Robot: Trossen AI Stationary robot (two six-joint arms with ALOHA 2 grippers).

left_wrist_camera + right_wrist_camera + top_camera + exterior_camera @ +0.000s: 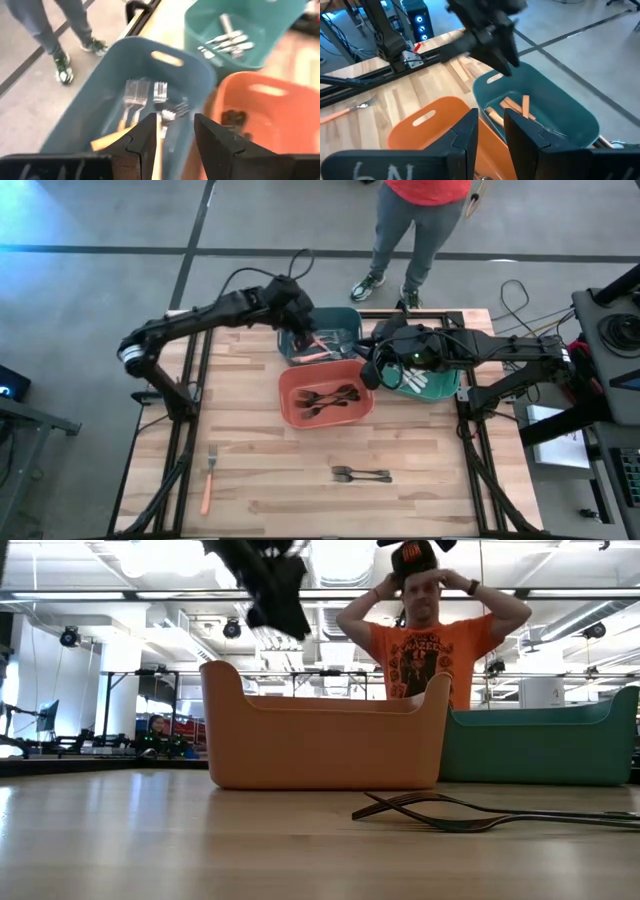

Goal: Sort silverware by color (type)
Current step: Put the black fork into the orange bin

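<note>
My left gripper [175,122] hangs open above the blue-teal bin [345,318] at the table's far middle, with nothing between its fingers. Several orange-handled forks [135,100] lie on that bin's floor. The orange-red bin [290,380] holds black forks [330,397]. The green bin [200,30] at the far right holds silver utensils [227,42]. My right gripper [491,120] hovers open between the orange-red and green bins, holding nothing. On the bare table lie two black forks [360,474] and one orange-handled fork [208,480].
A person [420,230] stands just beyond the table's far edge. The three bins crowd the far middle of the table. The near half is bare wood apart from the loose forks. Cables and equipment sit off the right edge [600,330].
</note>
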